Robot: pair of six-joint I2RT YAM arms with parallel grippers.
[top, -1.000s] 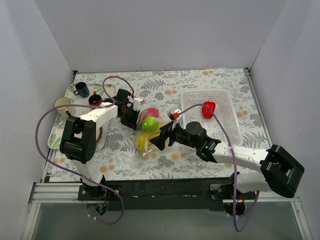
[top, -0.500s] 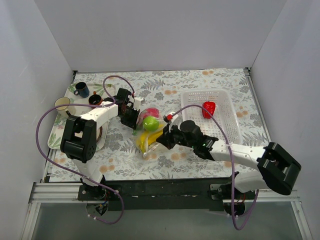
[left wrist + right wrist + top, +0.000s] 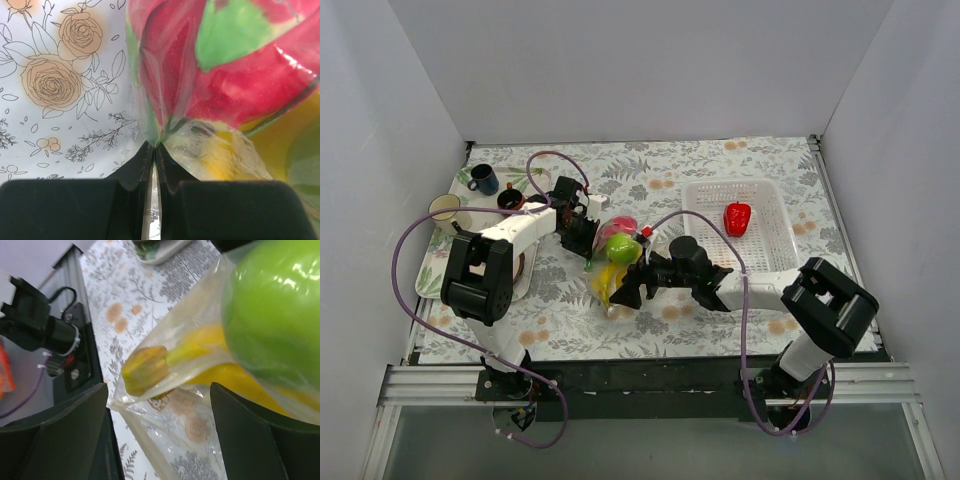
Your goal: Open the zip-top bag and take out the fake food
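Zip-top bag (image 3: 612,272): lies on the table between the two end effectors. Its long axis runs from back to front, with the left gripper (image 3: 585,238) at its left side and the right gripper (image 3: 632,288) at its right front. Both touch it or stand just beside it; the right gripper faces the end where the food sits closest.

Left gripper: fingers pressed together on a gathered fold of the clear film, which fans out directly ahead of the tips. Beyond the pinch, inside the film, are the pink-red fruit (image 3: 235,90) and the small green piece (image 3: 230,35), with yellow below them.

Right gripper: fingers spread wide, holding nothing.

Green apple (image 3: 275,315): ahead of the right gripper and off to one side, pressed against the film.

Banana (image 3: 225,375): beneath the apple. Its long axis lies across the right gripper's view, and the stem end sits just ahead of the open gap and roughly centred in it.

Red pepper (image 3: 738,217): already out, in the basket (image 3: 715,192), well apart behind the right gripper.

Bag mouth: whether the zip edge is parted at the stem end cannot be told.

Assessment: the banana is the nearest candidate. A straight advance across its axis would bring the stem between the fingers while the left gripper anchors the left side of the bag.
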